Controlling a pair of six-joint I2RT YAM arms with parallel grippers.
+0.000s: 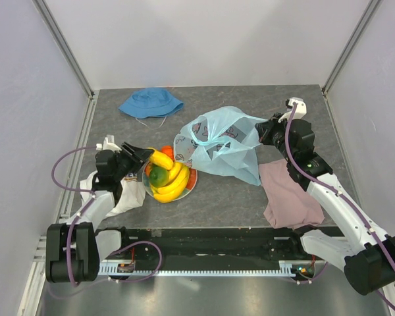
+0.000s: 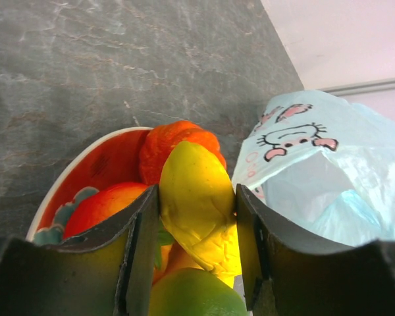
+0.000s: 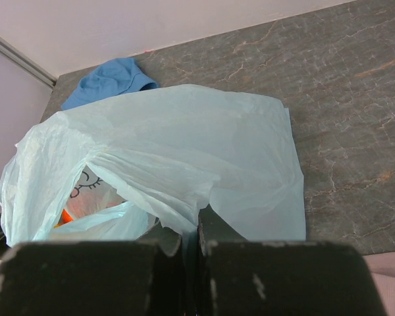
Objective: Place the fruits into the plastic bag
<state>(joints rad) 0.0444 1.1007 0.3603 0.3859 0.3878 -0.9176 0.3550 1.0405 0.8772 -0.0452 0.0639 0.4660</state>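
Left wrist: yellow fruit snug inside left hand (image 2: 194, 201), plastic bag (image 2: 329, 164) just beside.

No word, number or brand can be read in any view. The plastic bag (image 2: 296, 141) carries only printed cartoons, black outline with pink patches, one at 2 o'clock from the held yellow fruit in the left wrist view. From overhead its dark and pink prints are too small to tell whether any are letters.
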